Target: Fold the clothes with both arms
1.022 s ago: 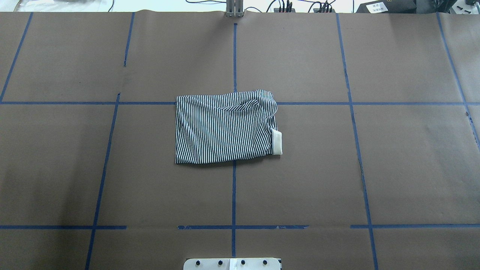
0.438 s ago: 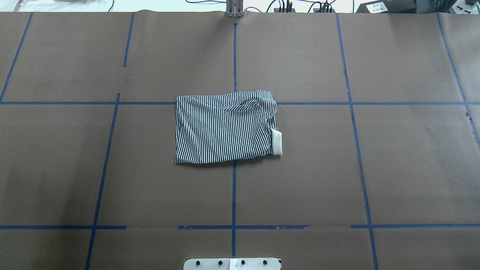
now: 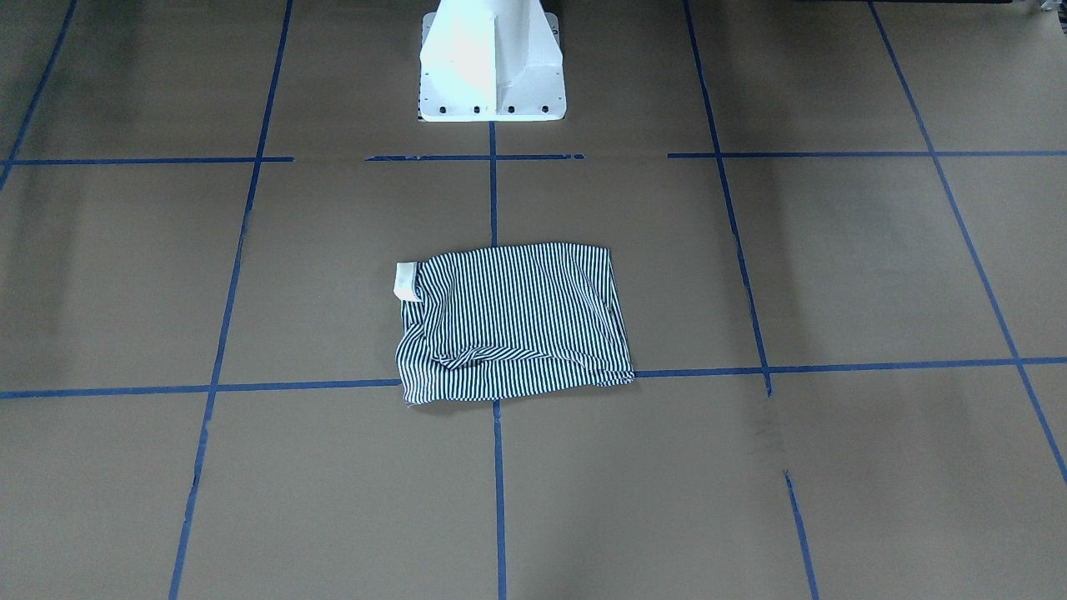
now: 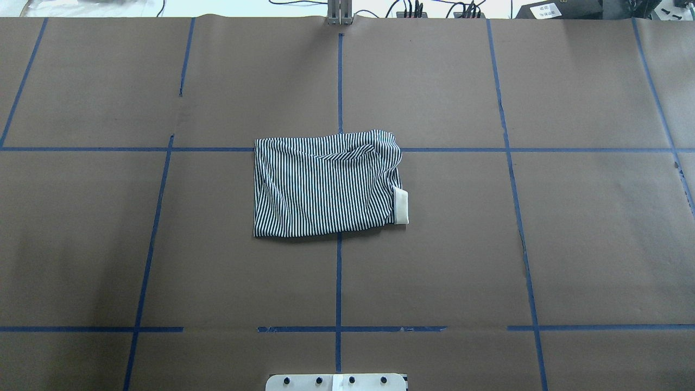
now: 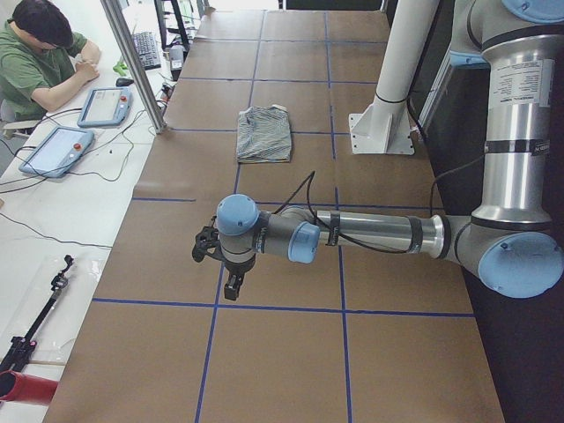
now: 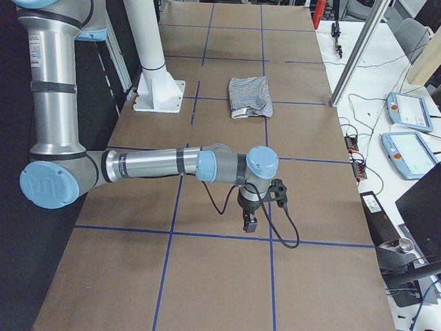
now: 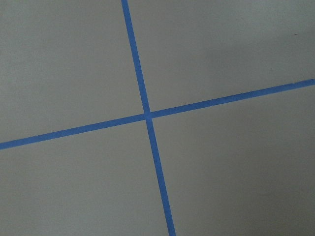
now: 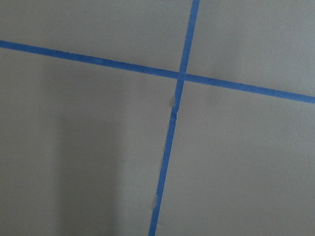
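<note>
**Shirt's dead centre, both claws way out at the ends**

We've got the navy-and-white striped polo shirt point(image 4: 326, 184) folded into a flat rectangle in the middle of the brown paper-covered table point(image 4: 543, 244). It straddles the centre blue tape line point(image 4: 339, 282), well away from every edge. Its long axis runs end to end along the table. A cream collar tab point(image 4: 400, 205) pokes out of the short edge on the robot's right.

Neither arm is anywhere near it. The silver-grey left arm point(image 5: 370, 233) hangs its black two-finger left gripper point(image 5: 232, 288) low over a tape crossing toward the table's left end. The right arm point(image 6: 151, 165) does the same with the right gripper point(image 6: 249, 224) toward the right end. The shirt lies between them, well apart from both, and we can't call either one nearer.

The shirt's on the table, so neither claw has hold of it. How far open they are we honestly can't tell, since only the side views show them and the wrist cameras see just paper and tape.

Our guess is that any further fold means both arms reaching inward along that long axis, with the right arm taking the collar end.
</note>
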{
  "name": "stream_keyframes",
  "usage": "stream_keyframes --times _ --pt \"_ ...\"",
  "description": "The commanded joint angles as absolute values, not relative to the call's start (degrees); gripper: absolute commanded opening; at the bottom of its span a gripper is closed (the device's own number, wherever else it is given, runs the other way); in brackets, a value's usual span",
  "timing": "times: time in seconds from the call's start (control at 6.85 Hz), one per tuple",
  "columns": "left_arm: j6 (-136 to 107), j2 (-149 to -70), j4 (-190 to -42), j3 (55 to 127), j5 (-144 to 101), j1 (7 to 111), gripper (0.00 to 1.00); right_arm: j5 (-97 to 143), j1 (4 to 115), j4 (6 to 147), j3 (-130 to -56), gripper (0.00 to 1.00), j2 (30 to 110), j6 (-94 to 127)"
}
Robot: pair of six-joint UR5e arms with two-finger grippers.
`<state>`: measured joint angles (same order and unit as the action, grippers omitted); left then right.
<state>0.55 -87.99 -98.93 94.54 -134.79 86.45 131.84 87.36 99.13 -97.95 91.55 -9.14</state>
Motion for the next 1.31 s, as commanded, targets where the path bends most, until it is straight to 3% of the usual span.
stream_keyframes --times 0.0,1.17 --pt "0.61 -89.81 -90.4 94.83 -135.09 86.57 1.0 131.66 87.36 99.05 -98.88 1.0 93.42 -8.62" --pt "0.7 -89.38 -92.55 94.83 -134.65 86.48 1.0 131.13 88.51 95.57 -99.49 1.0 98.42 -9.23"
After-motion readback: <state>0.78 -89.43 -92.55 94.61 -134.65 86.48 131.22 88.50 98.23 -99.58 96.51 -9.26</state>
